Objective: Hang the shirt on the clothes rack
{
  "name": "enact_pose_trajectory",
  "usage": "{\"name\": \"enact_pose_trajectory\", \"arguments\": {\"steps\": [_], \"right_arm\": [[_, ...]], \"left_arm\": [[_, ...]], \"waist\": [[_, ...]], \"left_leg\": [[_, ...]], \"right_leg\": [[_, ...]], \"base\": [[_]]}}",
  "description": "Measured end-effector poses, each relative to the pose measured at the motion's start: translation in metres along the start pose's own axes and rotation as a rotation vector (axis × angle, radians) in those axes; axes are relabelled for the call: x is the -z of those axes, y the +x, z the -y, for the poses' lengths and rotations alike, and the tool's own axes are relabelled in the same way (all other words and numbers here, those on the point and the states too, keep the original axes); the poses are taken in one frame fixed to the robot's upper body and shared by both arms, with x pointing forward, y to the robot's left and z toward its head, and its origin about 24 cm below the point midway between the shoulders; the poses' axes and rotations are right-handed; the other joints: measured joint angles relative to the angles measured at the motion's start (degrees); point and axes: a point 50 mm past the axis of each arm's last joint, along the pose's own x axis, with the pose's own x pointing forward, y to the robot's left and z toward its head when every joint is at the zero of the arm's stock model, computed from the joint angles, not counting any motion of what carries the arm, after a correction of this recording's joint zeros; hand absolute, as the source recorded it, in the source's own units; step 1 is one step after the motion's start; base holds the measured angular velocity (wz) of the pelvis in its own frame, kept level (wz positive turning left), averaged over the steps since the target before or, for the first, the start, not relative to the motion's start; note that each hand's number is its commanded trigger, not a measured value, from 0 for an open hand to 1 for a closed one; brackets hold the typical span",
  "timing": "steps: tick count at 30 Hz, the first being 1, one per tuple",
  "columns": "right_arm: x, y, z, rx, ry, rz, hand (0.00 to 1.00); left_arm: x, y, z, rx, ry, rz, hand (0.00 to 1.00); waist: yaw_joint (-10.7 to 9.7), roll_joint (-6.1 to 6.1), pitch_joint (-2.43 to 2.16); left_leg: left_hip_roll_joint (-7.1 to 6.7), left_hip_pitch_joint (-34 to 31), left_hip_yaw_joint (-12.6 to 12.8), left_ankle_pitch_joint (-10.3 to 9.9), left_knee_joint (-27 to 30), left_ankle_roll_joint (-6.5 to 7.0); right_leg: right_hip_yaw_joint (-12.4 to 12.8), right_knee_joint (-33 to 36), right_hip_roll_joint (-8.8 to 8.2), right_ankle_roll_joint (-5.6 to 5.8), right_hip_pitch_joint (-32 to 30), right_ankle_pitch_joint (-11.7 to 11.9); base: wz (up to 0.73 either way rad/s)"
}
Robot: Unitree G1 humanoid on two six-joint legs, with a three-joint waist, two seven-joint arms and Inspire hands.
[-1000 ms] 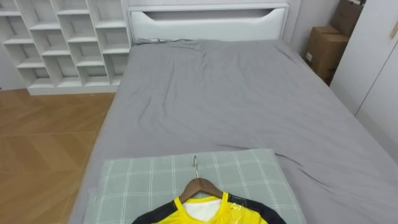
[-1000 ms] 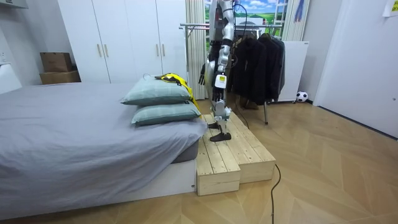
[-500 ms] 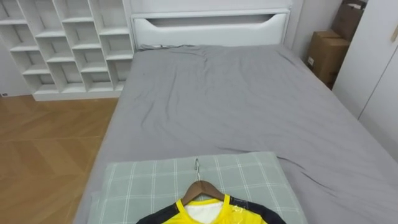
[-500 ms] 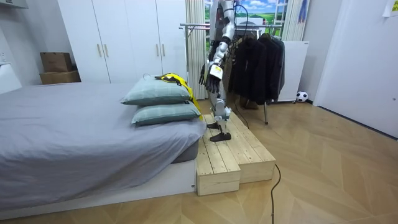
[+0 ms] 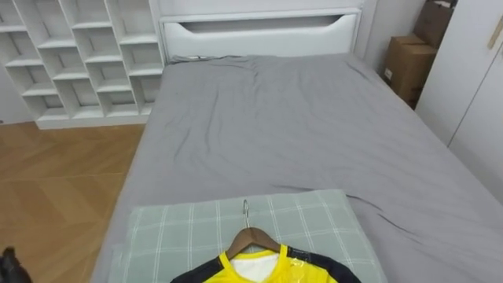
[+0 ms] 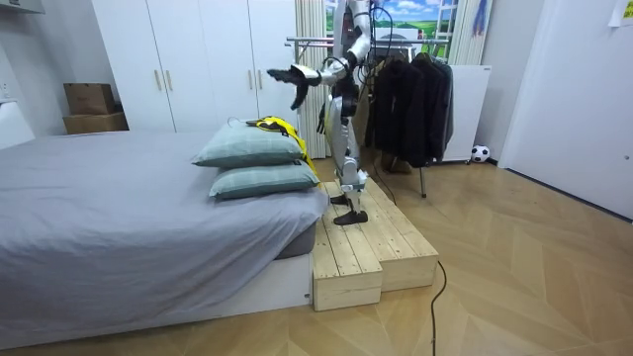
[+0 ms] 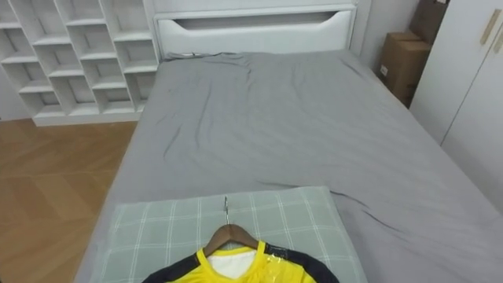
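Yellow shirt point(image 5: 263, 273) with dark shoulders on a wooden hanger point(image 5: 253, 235), lying on a green checked pillow point(image 5: 173, 232) at the near end of a grey bed point(image 5: 291, 126); white shelves point(image 5: 71, 63) at left, cardboard box point(image 5: 409, 63) at right; left hand point(image 5: 9, 267) in lower-left corner

Silvery-white limbs, each ending in a black robot hand point(image 6: 285, 76).

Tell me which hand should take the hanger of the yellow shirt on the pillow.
Left. The left hand is raised and stretched out to the left of the pillows, open. The right hand hangs low beside the body.
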Motion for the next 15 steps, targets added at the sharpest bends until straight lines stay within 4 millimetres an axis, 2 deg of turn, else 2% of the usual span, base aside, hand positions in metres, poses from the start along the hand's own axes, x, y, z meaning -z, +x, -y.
{"name": "enact_pose_trajectory", "arguments": {"steps": [6,15], "right_arm": [[-0.002,-0.001,0.004,0.031,-0.047,0.03,0.0],[-0.005,-0.003,0.011,0.071,-0.115,0.04,0.0]], "left_arm": [[-0.023,0.01,-0.011,-0.103,0.096,0.198,0.0],[-0.043,0.003,-0.003,-0.099,0.095,0.318,0.0]], "waist": [[-0.9,0.36,0.06],[-2.4,0.4,0.14]], "left_leg": [[-0.01,0.2,0.2,0.0,0.0,0.0],[0.07,0.7,0.7,0.0,-0.4,0.0]], "right_leg": [[0.6,-0.1,0.02,0.0,0.0,0.0],[1.5,-0.1,0.11,0.0,-0.1,0.0]], "base": [[-0.02],[-0.02]]}}
